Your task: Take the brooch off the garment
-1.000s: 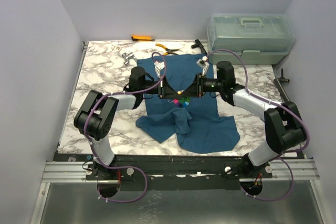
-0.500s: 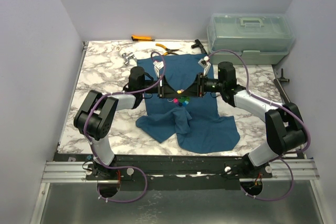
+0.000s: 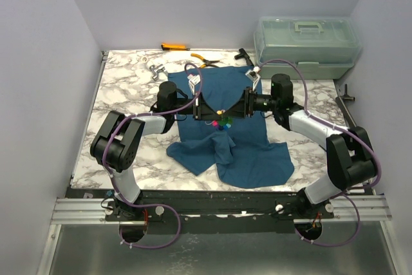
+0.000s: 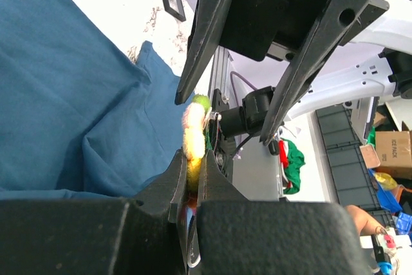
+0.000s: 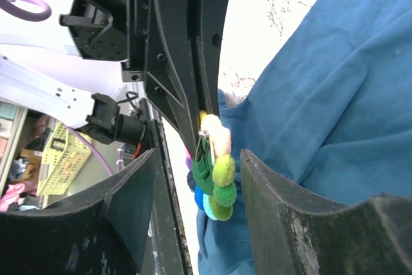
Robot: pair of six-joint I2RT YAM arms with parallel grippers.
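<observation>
The teal-blue garment (image 3: 248, 143) lies spread in the middle of the marble table (image 3: 122, 88). The brooch (image 3: 222, 120), a small cluster of yellow, green, blue and magenta beads, is held above it. My left gripper (image 3: 215, 115) is shut on the brooch's yellow end (image 4: 194, 127), its tips (image 4: 191, 159) pinching it over the garment (image 4: 64, 94). My right gripper (image 3: 241, 109) is open, facing the left one. Its fingers (image 5: 283, 198) stand on either side of the brooch (image 5: 219, 172) without touching it. The left gripper's fingers (image 5: 187, 62) show in the right wrist view, with the garment (image 5: 335, 94) behind.
A clear plastic toolbox (image 3: 306, 43) stands at the back right. Yellow-handled pliers (image 3: 206, 61), an orange-handled tool (image 3: 174, 47), a metal piece (image 3: 154, 70) and a black tool (image 3: 243, 55) lie along the back edge. Walls close in left and right.
My right gripper has opened wider. The left gripper still holds the brooch in the same place.
</observation>
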